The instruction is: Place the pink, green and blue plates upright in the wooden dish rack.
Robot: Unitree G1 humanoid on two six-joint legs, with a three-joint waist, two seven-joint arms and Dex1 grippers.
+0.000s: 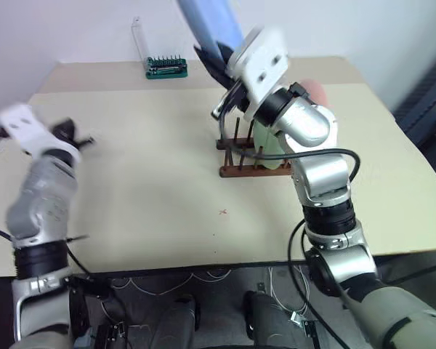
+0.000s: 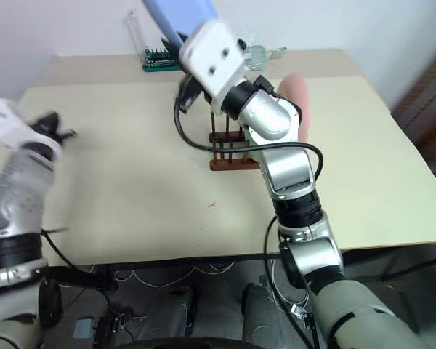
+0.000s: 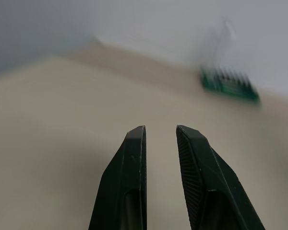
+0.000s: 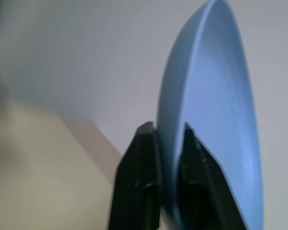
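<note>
blue plate [image 4: 216, 120] pinched edge-on between right gripper [image 4: 170, 132] fingers, above wooden dish rack [image 1: 248, 156]

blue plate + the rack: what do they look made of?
Blue plate: looks like matte plastic; even light-blue colour, faintly grainy surface, no glare, thin rim pinched in the right gripper. Could be melamine; can't tell. Dish rack: looks like wood, dark reddish-brown stain, thin dowel-like pegs on base bars.

A beige table [image 1: 152, 167] with a dark front edge stands against a plain white wall [image 1: 73, 29]. A green tool holder [image 1: 166, 67] with a clear lid sits at its far edge. Cables [image 1: 167, 283] lie on grey floor beneath.
</note>
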